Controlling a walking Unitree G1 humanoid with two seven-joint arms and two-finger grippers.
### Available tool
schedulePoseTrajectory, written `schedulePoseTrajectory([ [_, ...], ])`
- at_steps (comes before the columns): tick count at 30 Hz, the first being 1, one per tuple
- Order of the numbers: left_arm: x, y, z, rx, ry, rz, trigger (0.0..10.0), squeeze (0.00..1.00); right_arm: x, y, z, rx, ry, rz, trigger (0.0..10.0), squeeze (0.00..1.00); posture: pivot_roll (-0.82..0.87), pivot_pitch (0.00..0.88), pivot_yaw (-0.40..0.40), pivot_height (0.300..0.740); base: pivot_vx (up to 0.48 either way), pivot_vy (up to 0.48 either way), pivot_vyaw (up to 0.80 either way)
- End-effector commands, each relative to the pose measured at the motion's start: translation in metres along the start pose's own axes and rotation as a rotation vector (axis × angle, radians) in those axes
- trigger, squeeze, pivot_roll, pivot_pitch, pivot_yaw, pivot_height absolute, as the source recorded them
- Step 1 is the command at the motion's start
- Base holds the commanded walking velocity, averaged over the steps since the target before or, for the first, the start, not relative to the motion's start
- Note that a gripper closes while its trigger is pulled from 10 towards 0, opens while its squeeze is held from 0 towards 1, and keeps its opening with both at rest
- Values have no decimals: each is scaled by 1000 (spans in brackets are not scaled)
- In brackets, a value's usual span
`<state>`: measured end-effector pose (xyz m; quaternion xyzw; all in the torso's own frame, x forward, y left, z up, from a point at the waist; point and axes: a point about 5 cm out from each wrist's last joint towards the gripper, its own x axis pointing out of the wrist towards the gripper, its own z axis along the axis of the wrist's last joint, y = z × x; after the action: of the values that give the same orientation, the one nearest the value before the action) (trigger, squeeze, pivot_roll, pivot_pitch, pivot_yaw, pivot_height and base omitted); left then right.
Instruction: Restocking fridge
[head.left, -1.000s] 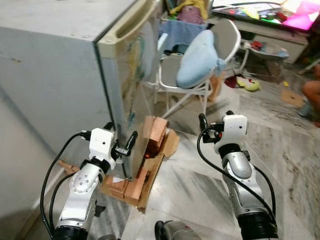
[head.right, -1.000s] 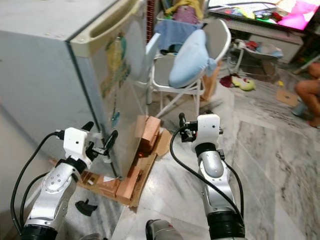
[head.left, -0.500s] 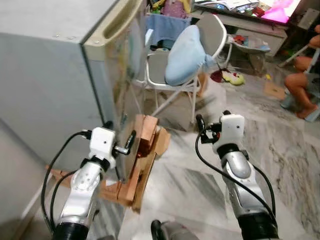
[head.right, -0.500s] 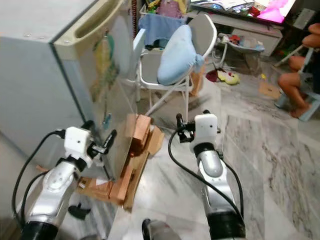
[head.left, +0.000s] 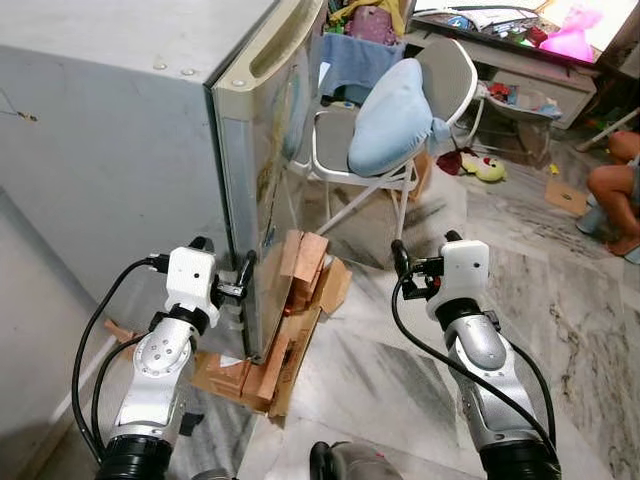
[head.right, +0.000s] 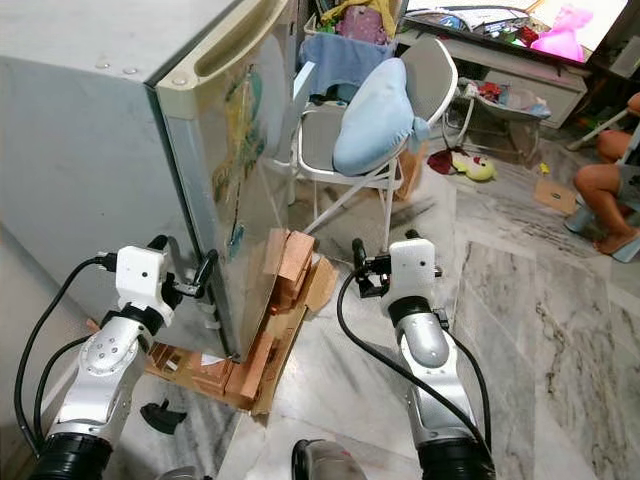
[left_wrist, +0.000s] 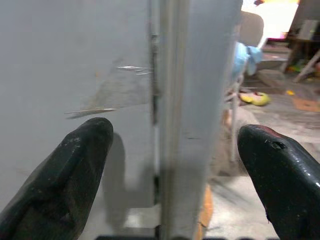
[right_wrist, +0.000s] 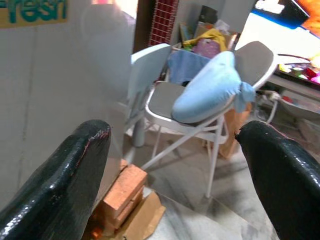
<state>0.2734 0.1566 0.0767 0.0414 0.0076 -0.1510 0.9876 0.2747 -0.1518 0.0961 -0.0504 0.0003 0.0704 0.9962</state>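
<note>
A grey fridge (head.left: 120, 150) stands at the left with its door (head.right: 245, 130) closed; a cream handle recess (head.left: 283, 38) runs along the door's top. My left gripper (head.left: 224, 256) is open low at the fridge's front corner. In the left wrist view one of its fingers (left_wrist: 65, 165) lies against the side wall and the other in front of the door, with the door seam (left_wrist: 156, 100) between them. My right gripper (head.left: 424, 250) hangs open in the air in front of the door, touching nothing.
The fridge rests on bricks and cardboard (head.left: 300, 285). A white folding chair (head.left: 345, 135) with a blue cushion (head.left: 400, 110) stands just past the door. A person (head.left: 612, 190) sits at the far right. Toys and a low table (head.left: 520, 55) lie behind; marble floor (head.left: 570, 330) to the right.
The head view has swung back and forth. My left gripper has drawn in closer to the fridge's corner, its front finger still clear of the door's edge. The right gripper has barely shifted.
</note>
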Motion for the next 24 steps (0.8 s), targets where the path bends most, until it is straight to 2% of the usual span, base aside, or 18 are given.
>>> schedulePoseTrajectory([
  [1, 1, -10, 1, 7, -7, -53, 10000, 0, -2, -3, 2, -19, -1, 8, 10000, 0, -24, 45, -100, 740, 0, 0, 0],
  [7, 7, -14, 3, 0, -13, -76, 10000, 0, -5, -13, 2, -24, 9, -7, 10000, 0, -37, 46, -97, 740, 0, 0, 0],
  [11, 13, -13, 4, 27, -16, -72, 10000, 0, -7, -12, 1, -21, 14, -13, 10000, 0, -41, 47, -89, 740, 0, 0, 0],
  [18, 21, -10, 2, 37, -1, -77, 10000, 0, -26, -11, -7, -2, 59, 4, 10000, 0, -44, 55, -87, 740, 0, 0, 0],
  [22, 35, -15, 5, 44, -1, -89, 10000, 0, -35, -16, -9, 1, 78, -1, 10000, 0, -62, 61, -86, 740, 0, 0, 0],
  [24, 43, -23, 10, 42, -15, -117, 10000, 0, -37, -17, -8, 2, 78, -2, 10000, 0, -69, 61, -83, 740, 0, 0, 0],
])
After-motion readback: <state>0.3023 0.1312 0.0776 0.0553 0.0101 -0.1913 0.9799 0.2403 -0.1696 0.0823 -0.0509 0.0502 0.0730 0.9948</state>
